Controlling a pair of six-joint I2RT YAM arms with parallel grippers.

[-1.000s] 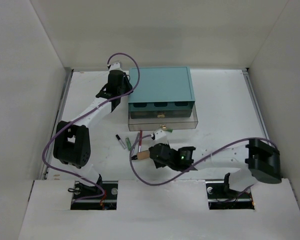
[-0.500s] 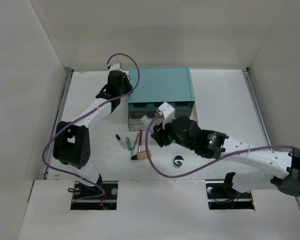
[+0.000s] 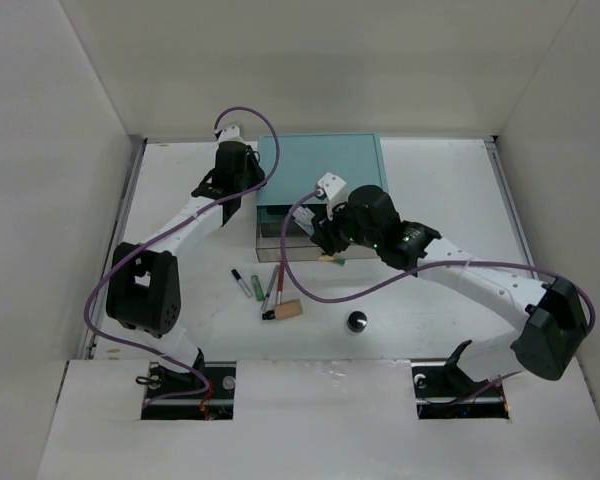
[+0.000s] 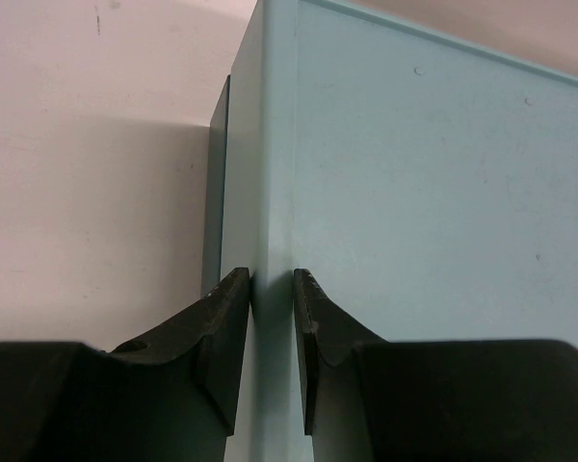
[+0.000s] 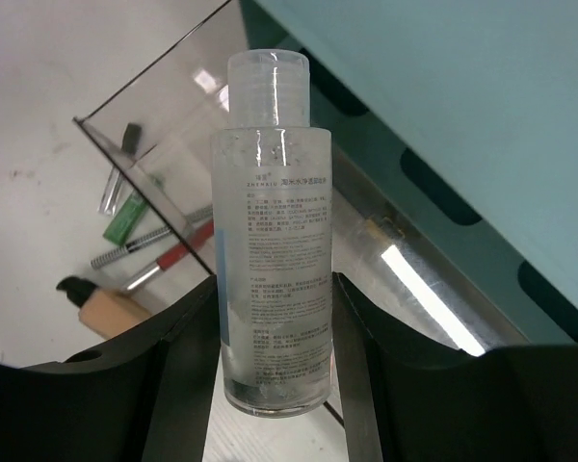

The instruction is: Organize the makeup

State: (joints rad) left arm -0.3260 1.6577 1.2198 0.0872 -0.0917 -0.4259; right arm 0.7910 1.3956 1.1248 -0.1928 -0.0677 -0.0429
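Note:
My right gripper (image 5: 275,385) is shut on a clear plastic bottle (image 5: 273,241) and holds it on its side over the open clear drawer (image 3: 370,243) of the teal drawer box (image 3: 320,165). In the top view this gripper (image 3: 315,237) hangs at the drawer's middle. My left gripper (image 4: 272,289) is shut on the box's left edge (image 4: 260,192). On the table lie a black-and-white tube (image 3: 240,282), a green stick (image 3: 255,290), a grey-green pencil (image 3: 269,284), a red pencil (image 3: 279,284), a beige block (image 3: 286,311) and a black round pot (image 3: 357,322).
White walls close in the table on the left, right and back. The two arm bases stand at the near edge. A purple cable (image 3: 310,290) from the right arm loops over the table near the pencils.
My right arm has risen from the table near the beige block and swung back to the open drawer with the bottle. The black pot now shows. The left arm has not moved.

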